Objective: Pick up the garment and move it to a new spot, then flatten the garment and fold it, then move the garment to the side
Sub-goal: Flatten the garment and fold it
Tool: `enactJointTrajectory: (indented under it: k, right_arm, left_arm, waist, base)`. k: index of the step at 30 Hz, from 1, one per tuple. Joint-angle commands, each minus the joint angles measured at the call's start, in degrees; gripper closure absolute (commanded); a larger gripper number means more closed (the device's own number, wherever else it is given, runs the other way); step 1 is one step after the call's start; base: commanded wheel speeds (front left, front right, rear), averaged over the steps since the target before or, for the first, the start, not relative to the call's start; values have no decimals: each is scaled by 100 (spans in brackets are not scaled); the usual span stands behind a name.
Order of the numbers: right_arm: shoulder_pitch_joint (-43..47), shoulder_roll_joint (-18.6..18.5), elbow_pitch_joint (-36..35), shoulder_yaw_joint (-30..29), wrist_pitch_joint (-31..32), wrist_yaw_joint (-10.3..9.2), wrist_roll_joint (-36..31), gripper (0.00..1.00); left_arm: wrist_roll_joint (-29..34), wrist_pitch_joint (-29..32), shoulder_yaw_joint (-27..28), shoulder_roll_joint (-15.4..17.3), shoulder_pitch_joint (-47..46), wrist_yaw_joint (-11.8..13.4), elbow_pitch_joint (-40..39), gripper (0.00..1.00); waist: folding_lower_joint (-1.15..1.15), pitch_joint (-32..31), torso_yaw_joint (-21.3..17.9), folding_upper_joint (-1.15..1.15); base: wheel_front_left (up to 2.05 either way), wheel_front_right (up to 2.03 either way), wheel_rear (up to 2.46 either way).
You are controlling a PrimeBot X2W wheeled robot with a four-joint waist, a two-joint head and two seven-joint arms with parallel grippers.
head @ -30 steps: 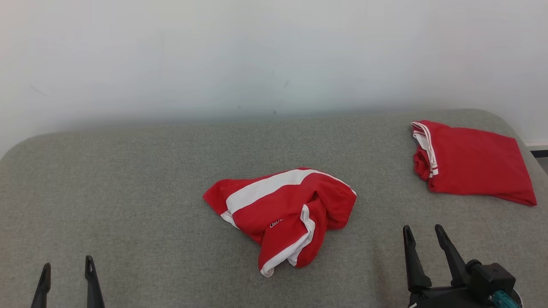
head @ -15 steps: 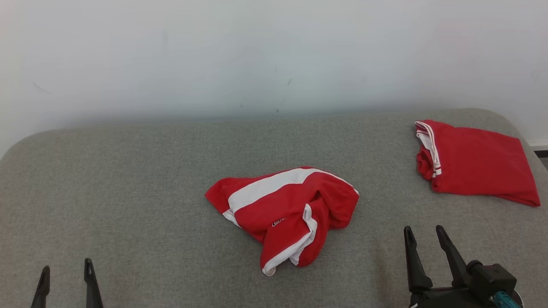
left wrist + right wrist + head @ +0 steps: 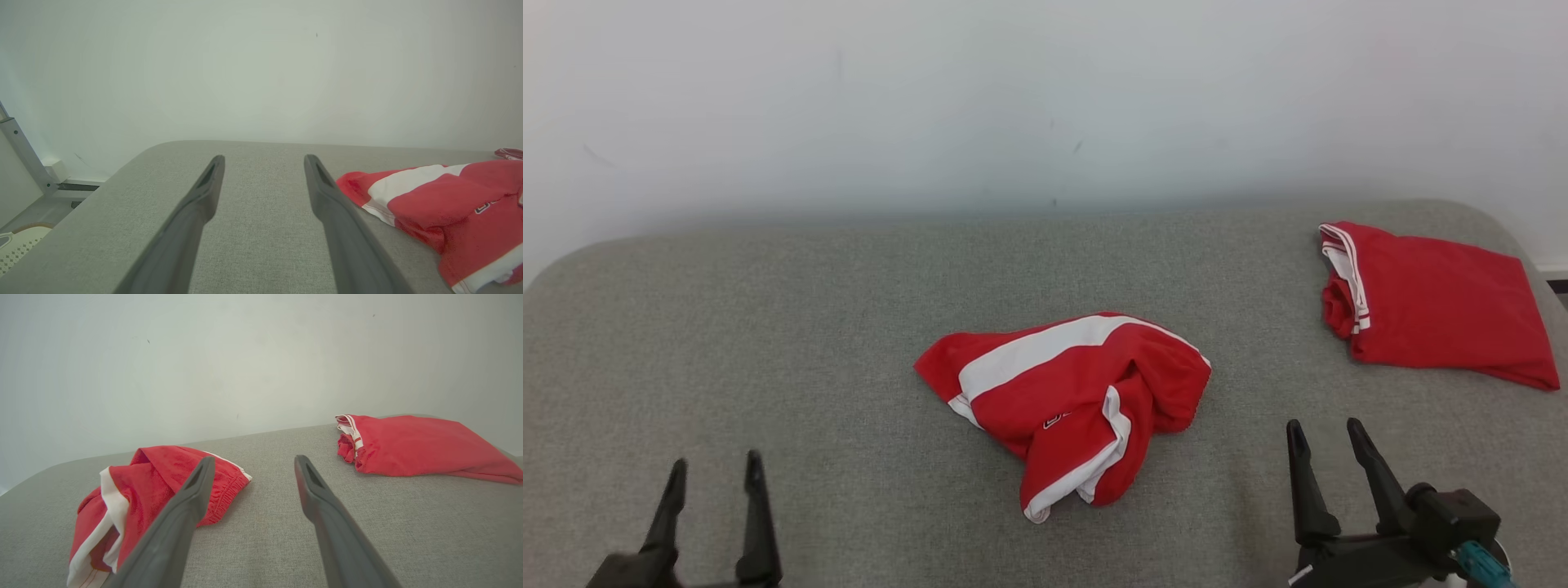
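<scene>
A crumpled red garment with white stripes [image 3: 1072, 405] lies in a heap at the middle of the grey padded surface [image 3: 809, 327]. It also appears at the right of the left wrist view, garment [image 3: 441, 204], and at the lower left of the right wrist view, garment [image 3: 139, 494]. My left gripper [image 3: 716, 467] stands open at the lower left, well to the left of the heap, holding nothing; in its own view the left gripper [image 3: 264, 160] points past the garment's left edge. My right gripper [image 3: 1325, 431] stands open at the lower right, a short way right of the heap, empty; right gripper [image 3: 252, 461].
A second red garment, folded [image 3: 1437, 304], lies at the far right of the surface near its rounded corner; it shows again as the folded garment [image 3: 412, 445]. A pale wall [image 3: 1045, 98] rises behind the surface. A metal post [image 3: 24, 155] and floor lie beyond the left edge.
My left gripper has moved forward and to the right, further into the head view. The head camera has tilted slightly. The right gripper and both garments lie as before.
</scene>
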Motion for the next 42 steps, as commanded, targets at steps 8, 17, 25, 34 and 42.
enactJointTrajectory:
  k: [8,17,25,34,42]
  right_arm:
    - [-474,-3,159,285,-83,-14,87,0]
    - [-821,-2,327,480,-234,-14,224,0]
    - [-945,-2,478,504,-334,-14,298,0]
    - [-1044,-1,575,517,-379,-14,352,0]
    - [-969,-2,612,471,-383,-14,289,0]
  left_arm:
    - [-532,292,-337,-396,-1316,-888,1144,0]
    - [-935,384,-459,-739,-2651,-1806,3300,0]
    - [-1041,580,-620,-970,-3380,-2176,4733,0]
    - [-1105,487,-784,-1285,-3742,-2461,5706,0]
    - [-1107,127,-885,-1402,-3965,-2632,6148,100]
  waist:
    - [0,325,-206,0]
    - [0,720,-811,0]
    - [0,921,-1164,0]
    - [0,988,-1273,0]
    - [0,847,-1192,0]
  base:
    - [0,0,0]
    - [0,0,0]
    - [0,0,0]
    - [0,0,0]
    - [0,0,0]
